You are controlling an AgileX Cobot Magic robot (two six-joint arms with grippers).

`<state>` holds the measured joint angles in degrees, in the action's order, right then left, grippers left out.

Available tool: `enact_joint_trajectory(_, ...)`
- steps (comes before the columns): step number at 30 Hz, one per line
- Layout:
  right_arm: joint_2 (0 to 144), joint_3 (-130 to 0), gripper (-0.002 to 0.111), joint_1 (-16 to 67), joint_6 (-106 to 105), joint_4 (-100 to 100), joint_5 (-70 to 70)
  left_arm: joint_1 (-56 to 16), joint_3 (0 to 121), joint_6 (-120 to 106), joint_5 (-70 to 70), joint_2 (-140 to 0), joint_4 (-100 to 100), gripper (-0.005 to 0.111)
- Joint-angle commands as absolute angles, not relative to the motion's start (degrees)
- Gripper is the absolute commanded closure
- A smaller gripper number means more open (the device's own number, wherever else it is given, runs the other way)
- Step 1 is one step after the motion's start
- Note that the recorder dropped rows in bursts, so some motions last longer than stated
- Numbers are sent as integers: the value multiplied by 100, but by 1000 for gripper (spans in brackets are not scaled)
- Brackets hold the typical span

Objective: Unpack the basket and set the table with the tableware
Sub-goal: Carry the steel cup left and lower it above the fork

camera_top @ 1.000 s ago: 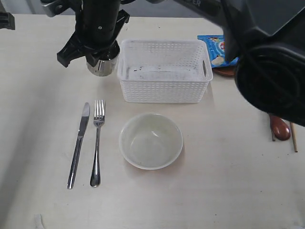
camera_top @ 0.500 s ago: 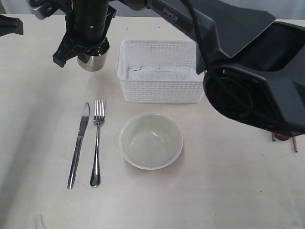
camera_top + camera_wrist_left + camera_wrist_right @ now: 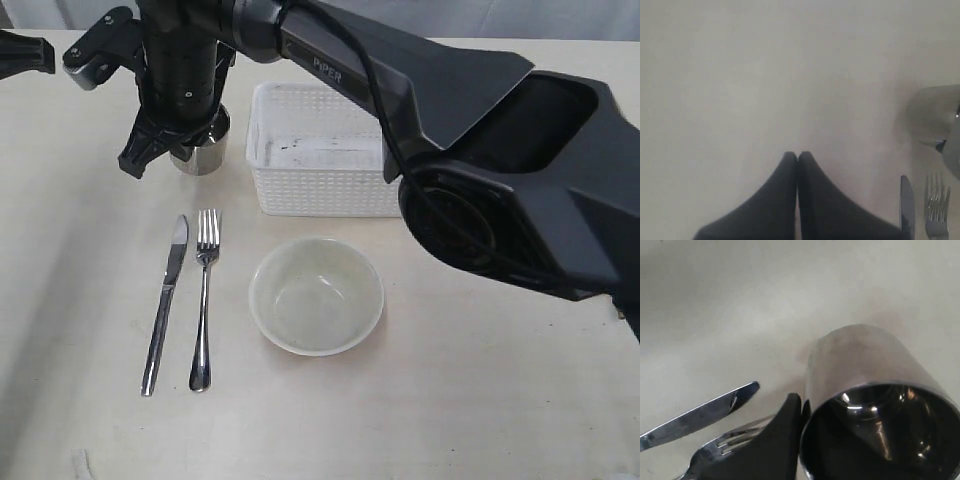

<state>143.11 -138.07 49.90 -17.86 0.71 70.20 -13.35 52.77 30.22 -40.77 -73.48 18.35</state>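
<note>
The table (image 3: pixel 480 410) holds the basket (image 3: pixel 320 185). The bowl (image 3: pixel 316 296) lies at its 6 o'clock, the cup (image 3: pixel 207 155) at its 9 o'clock. The right gripper (image 3: pixel 802 412) pinches the cup's rim from above. The left gripper (image 3: pixel 798 157) is closed, holding nothing.

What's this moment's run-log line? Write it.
right gripper: shut on shiny steel cup, beside white lattice plastic basket | left gripper: shut, empty | steel knife, fork, off-white round bowl: placed
</note>
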Motion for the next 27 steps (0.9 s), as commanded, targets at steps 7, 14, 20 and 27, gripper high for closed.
enact_joint_trajectory(7,14279,-13725,109,5093,-1751,379,6996,-1324,5245,2952,-4003,-7344,1730,107)
enact_joint_trajectory(14,14154,-13447,109,5082,-1688,461,6996,-1324,5245,2902,-3970,-7344,1638,107)
enact_joint_trajectory(20,14093,-13447,109,5082,-1688,434,6996,-1324,5245,2832,-3949,-7344,1568,107)
enact_joint_trajectory(27,14104,-13447,109,5082,-1606,424,6996,-1324,5245,2832,-3949,-7344,1568,107)
